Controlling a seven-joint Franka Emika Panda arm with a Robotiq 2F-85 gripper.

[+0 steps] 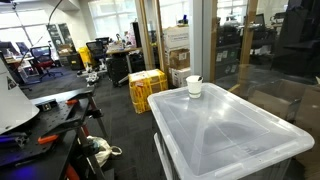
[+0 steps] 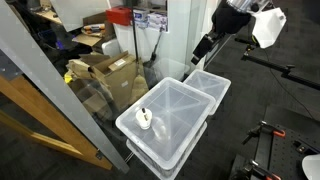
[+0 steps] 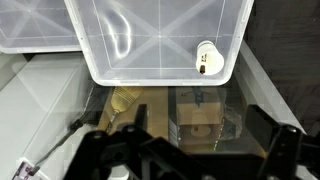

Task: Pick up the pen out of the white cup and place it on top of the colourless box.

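1. Claw state. In the wrist view the gripper [image 3: 188,150] is released. Its dark fingers [image 3: 285,145] sit wide apart at the bottom of the frame, and nothing lies between them. It holds nothing and touches nothing.

2. Claw position. In an exterior view the gripper [image 2: 204,46] hangs in the air on the end of the arm. It is above and beyond the far edge of the second clear box [image 2: 215,85]. It is well apart from the white cup [image 2: 144,118].

3. Task objects.
- The white cup [image 1: 194,86] stands upright on the lid of the colourless box [image 1: 230,130], close to one edge of the lid.
- In the wrist view the white cup [image 3: 206,58] sits near a corner of the colourless box [image 3: 150,40]. A small dark mark shows at its mouth.
- The pen is in the white cup, sticking up out of its mouth. No pen lies on the bare lid of the colourless box [image 2: 175,105].

4. Surroundings.
- The second clear box [image 3: 30,30] sits just beside the colourless box, edge to edge.
- Cardboard boxes [image 2: 110,70] stand on the floor near the two clear boxes.
- A yellow box stands on the floor beyond the colourless box.
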